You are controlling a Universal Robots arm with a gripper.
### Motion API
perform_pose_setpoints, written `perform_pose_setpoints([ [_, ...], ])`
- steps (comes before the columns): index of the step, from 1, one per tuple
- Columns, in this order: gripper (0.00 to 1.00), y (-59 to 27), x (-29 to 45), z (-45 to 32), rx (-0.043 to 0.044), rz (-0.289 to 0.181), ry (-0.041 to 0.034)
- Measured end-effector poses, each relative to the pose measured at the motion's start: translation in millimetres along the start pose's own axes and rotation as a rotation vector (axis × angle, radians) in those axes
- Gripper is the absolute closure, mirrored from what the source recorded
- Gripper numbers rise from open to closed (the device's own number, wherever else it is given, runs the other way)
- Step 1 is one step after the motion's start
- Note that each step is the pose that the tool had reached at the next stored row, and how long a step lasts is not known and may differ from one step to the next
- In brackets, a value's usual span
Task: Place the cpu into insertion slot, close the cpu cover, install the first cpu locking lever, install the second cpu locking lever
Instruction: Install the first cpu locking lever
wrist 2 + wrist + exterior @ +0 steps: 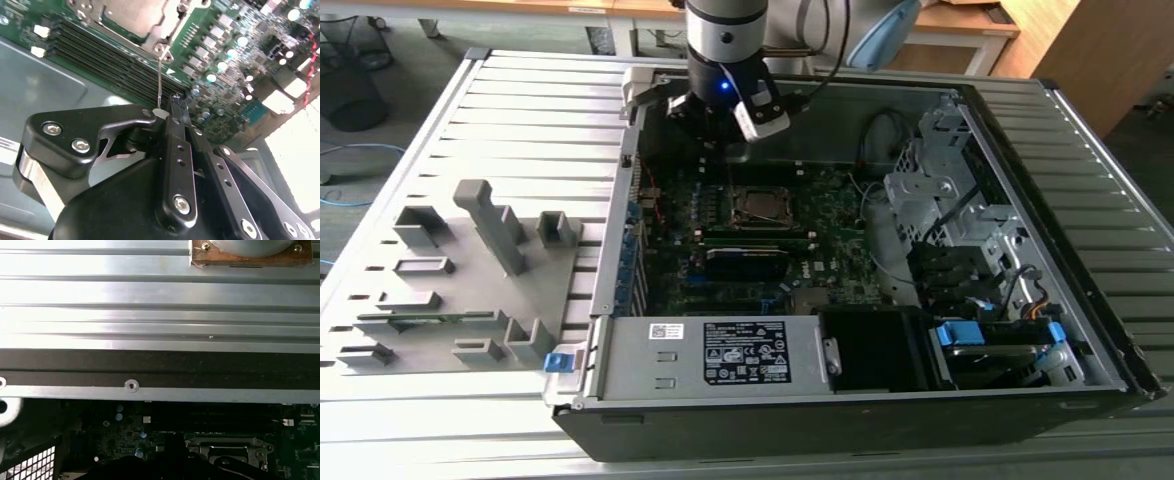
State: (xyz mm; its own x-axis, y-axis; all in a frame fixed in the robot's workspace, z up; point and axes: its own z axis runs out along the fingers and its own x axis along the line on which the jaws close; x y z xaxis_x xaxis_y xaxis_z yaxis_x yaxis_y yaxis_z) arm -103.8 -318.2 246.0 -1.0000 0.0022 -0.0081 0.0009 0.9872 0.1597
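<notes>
The computer case point(720, 438), a black open-topped box, lies on a ribbed silver metal table point(520, 110). Just inside the case's near wall sits a grey sheet-metal power supply point(707, 355) with a label on its top face. A black boxy bay point(881, 345) is next to it, toward the exterior view's right.

Beside the case, on the exterior view's left, is a matte grey fixture tray point(454, 285) with upright blocks and slots. One slot holds a long, thin green strip point(434, 318).

Farther in, the dark green motherboard point(707, 215) covers the case floor. A long black module point(747, 263) lies flat across it. Beyond the module the cpu point(761, 205) is seated in its socket, a square of dull grey metal. The cpu cover point(227, 444), a thin silvery frame, lies down around it.

At the socket's far side the gripper point(164, 112) hangs from the arm. Its black, bolted fingers point(175, 150) are drawn together, and the free end of a thin bright wire rod meets the tips. This rod is the locking lever point(159, 75), and it runs from the socket's edge up to the grip.

A bare metal case wall stands at the far end, with more of the ribbed table beyond it.
</notes>
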Motion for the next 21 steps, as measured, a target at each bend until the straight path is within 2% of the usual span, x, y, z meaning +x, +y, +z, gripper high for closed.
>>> perform_pose_setpoints([
  [9, 0.89, 0.0, -22.5, 0.2, 0.0015, 0.003, 0.0015],
  [15, 0.89, 0.0, -24.1, 0.3, 0.0015, 0.009, 0.0004],
  [21, 0.89, -0.1, -24.6, 0.9, 0.0021, 0.064, -0.0083],
])
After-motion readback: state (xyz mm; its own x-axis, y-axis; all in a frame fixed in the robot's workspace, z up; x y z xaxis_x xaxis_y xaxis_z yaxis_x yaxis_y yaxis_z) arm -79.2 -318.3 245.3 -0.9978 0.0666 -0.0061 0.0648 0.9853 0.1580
